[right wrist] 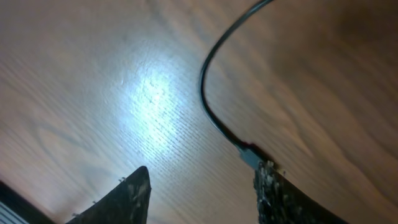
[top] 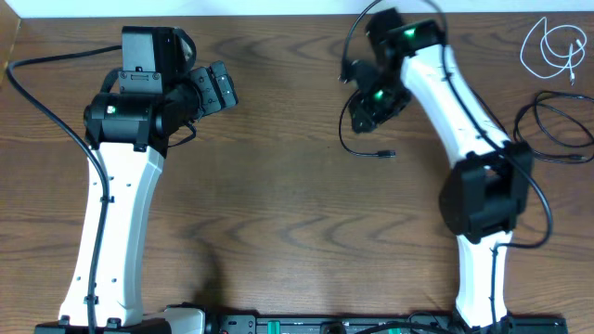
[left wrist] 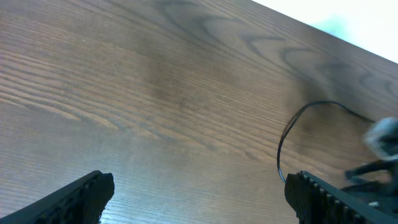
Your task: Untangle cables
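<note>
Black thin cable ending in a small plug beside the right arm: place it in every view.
Overhead: the thin black cable curves right of centre, upper half, plug pointing right.
Left wrist: probably the same cable, arcing at the right.
Right wrist: it sweeps from the top down to its plug, lower right.
Shared landmark: the brown wood-grain table.

on the dark wood table, the left gripper pointed right, well apart from any cord. the right gripper hung near the top centre. a thin black cable curved out from beneath it and ended in a small plug lying on the wood. far to the right, a white cable sat coiled in the top corner. another black cable looped below it, beside the right arm.
</note>
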`<state>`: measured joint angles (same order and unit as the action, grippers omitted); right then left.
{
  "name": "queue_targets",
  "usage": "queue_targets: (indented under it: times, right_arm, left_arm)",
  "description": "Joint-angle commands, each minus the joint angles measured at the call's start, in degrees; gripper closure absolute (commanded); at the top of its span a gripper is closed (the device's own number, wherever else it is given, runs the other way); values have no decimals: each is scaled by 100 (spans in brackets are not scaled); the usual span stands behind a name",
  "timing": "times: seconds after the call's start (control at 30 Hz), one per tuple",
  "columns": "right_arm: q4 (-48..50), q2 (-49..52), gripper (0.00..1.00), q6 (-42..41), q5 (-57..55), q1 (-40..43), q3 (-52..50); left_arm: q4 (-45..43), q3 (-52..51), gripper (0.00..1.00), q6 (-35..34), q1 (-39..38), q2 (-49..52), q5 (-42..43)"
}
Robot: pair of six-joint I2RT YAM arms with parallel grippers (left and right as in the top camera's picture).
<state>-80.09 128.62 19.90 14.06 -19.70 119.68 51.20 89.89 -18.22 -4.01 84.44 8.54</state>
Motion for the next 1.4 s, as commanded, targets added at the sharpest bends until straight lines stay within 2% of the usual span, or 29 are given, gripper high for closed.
queue_targets:
  times: [0.0, 0.3, 0.33, 0.43, 0.53, 0.6, 0.77, 1.0, 1.23, 1.37]
  right_arm:
    - [-85, 341, 48, 789, -48, -184, 13]
    - [-35, 944, 46, 1054, -352, -332, -2]
    - [52, 994, 44, 881, -409, -332, -2]
    - [673, 1043, 42, -542, -848, -267, -2]
    - [1412, 1043, 47, -1864, -684, -223, 0]
    - [1902, 1060, 44, -2796, -684, -232, -26]
    - [2734, 1152, 46, -4339, -973, -367, -90]
    - [2903, 1244, 55, -5327, -1668, -522, -92]
    - [2911, 1309, 57, -5635, -1998, -525, -92]
    - [2949, 1401, 63, -5764, -2006, -511, -92]
  left_arm:
    - [15, -63, 6, -52, 9, 59, -4]
    - [17, -63, 6, -52, 9, 59, -4]
    - [17, -63, 6, -52, 9, 59, -4]
    - [15, -63, 6, -52, 9, 59, -4]
    - [13, -63, 5, -52, 9, 59, -4]
    - [13, -63, 6, -52, 9, 59, -4]
    - [22, -63, 6, -52, 9, 61, -2]
    - [68, -63, 6, -52, 9, 61, -2]
    - [153, -63, 6, -52, 9, 61, -4]
    - [151, -63, 6, -52, 9, 61, -4]
